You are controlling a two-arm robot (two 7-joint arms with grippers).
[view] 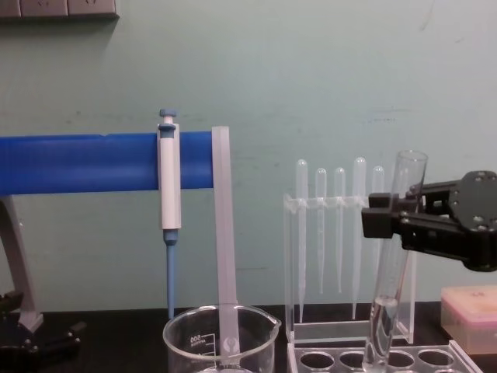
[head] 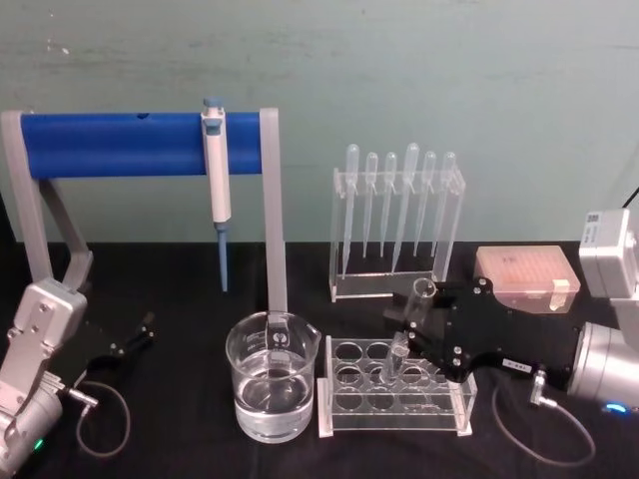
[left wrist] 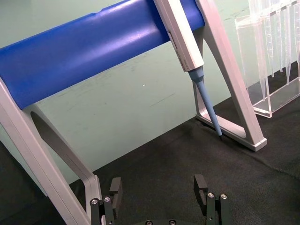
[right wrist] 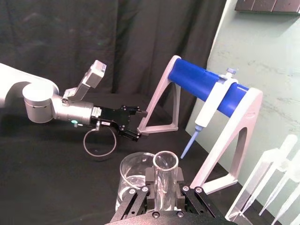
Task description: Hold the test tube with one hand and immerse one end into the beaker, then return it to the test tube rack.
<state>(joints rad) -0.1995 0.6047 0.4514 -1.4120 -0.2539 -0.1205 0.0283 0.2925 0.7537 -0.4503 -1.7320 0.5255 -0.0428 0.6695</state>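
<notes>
Head view has the right gripper [head: 411,331], a black two-fingered claw on a silver wrist, reaching in from the right over the clear plastic rack with round holes [head: 344,399]. Its fingers are closed narrowly on the clear glass test tube [head: 423,293], a short way below its rim. The tube stands nearly upright with a slight lean. Its open rim is above the gripper and its rounded bottom is down at a hole near the middle of the rack. I cannot tell whether it sits fully in. From the chest view, the tube [view: 405,179] rises well above the rack [view: 458,353], with the right gripper [view: 392,221] clamped around it from the right.

Just left of the rack, near the front of the black-covered table [head: 180,299], stands the wide clear glass beaker with a pouring spout [head: 272,349], partly filled with clear liquid.

The left gripper [head: 135,337] lies low at the left side of the table, well apart from the beaker. In the left wrist view its fingers [left wrist: 115,187] are spread wide and hold nothing.

Farther back, a blue-and-white pipettor [head: 216,165] hangs from a blue bar on a grey frame [head: 130,145]. A clear stand of thin plastic pipettes [head: 394,215] sits behind the rack, and a pink tip box [head: 527,274] is at the far right.
</notes>
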